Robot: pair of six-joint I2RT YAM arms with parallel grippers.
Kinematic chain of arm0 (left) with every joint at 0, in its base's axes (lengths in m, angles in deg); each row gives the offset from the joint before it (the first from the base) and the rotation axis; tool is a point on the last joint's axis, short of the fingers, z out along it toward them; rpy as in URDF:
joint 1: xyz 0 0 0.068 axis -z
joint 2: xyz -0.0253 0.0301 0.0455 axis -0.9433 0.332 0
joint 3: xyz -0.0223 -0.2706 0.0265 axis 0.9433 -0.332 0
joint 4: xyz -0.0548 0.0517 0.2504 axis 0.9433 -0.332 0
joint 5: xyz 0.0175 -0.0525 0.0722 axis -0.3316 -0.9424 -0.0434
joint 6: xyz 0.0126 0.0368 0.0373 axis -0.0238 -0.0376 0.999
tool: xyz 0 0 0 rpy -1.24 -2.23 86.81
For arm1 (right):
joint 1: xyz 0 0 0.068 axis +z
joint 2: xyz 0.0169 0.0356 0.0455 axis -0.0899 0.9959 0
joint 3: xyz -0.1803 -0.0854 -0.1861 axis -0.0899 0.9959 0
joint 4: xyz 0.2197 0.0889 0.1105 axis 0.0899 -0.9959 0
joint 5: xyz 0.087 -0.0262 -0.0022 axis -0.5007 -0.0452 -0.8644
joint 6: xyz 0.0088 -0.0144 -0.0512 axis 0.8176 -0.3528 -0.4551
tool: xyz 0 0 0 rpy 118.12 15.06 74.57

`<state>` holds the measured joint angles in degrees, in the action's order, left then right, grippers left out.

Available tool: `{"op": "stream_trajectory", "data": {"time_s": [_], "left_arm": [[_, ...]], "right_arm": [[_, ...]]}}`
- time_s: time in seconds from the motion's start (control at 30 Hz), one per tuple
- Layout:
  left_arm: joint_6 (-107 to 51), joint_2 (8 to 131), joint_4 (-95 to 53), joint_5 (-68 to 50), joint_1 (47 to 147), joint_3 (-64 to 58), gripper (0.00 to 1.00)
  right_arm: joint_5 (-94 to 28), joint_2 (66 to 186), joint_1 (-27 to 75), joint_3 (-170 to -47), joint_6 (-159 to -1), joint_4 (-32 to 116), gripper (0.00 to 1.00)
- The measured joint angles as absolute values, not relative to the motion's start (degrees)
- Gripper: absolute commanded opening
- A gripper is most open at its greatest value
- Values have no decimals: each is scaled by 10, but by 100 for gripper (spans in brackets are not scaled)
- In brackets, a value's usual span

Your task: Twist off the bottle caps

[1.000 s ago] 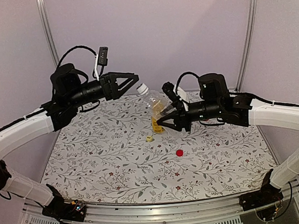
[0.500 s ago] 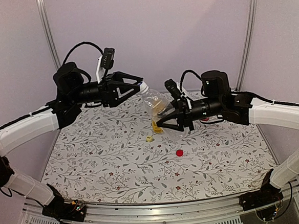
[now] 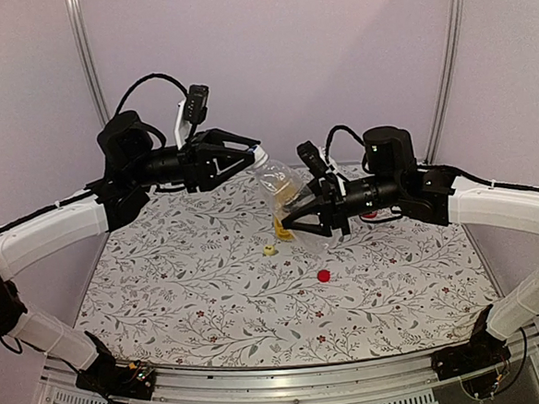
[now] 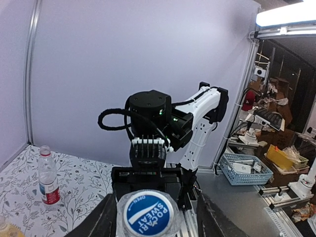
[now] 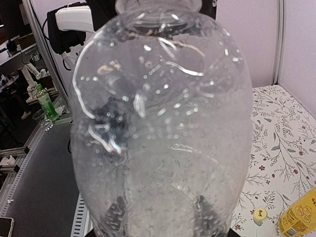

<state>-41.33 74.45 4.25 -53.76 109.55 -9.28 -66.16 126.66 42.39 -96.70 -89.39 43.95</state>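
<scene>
Your right pincer (image 3: 294, 219) is clamped on the lower body of the clear unlabelled bottle (image 3: 276, 185) and holds it up off the table (image 3: 165, 292). The bottle tilts, its neck rising away from this pincer towards your left arm. In the right wrist view the bottle fills nearly the whole frame, and both dark fingers (image 5: 117, 213) show through the plastic on either side of its lower end.

Your left pincer (image 3: 255, 156) meets the bottle at its top end. Its two fingers stand on either side of the blue cap (image 4: 147, 216), which is seated on the neck and shows its white top mark straight to the left wrist camera. The finger on one side sits right against the cap's rim. On the other side there is still a gap, so this pincer has not clamped the cap yet and only brackets it.

Just under the right pincer's tips the bottle with yellow-orange liquid (image 3: 282, 229) stands on the table, partly covered by the raised bottle. The yellow cap (image 3: 270, 251) lies loose on the table, a little below that pincer and towards your left arm. The red cap (image 3: 323, 275) also lies loose on the table, below the right pincer, well apart from both sets of fingers. The bottle with the red label (image 4: 48, 175) stands upright on the table beyond the left pincer.
</scene>
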Motion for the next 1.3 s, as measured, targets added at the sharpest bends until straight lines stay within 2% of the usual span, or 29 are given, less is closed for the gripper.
{"op": "stream_trajectory", "data": {"time_s": [0.3, 0.57, 0.73, 1.07, 1.2, 1.3], "left_arm": [[-415, 755, 44, -539, 1102, -85, 43], [-418, 758, 45, -536, 1102, -84, 28], [-422, 758, 34, -500, 1102, -84, 19], [-547, 767, -35, -255, 1124, -69, 22], [-593, 785, -57, -195, 1128, -50, 22], [-613, 797, -76, -170, 1131, -40, 30]], "right_arm": [[-663, 1267, 424, -967, -892, 442, 30], [-663, 1267, 424, -967, -892, 442, 30], [-615, 1267, 424, -971, -892, 433, 29], [-348, 1284, 448, -1029, -947, 352, 29], [-239, 1300, 463, -1042, -980, 349, 28], [-198, 1306, 466, -1042, -996, 348, 28]]}}
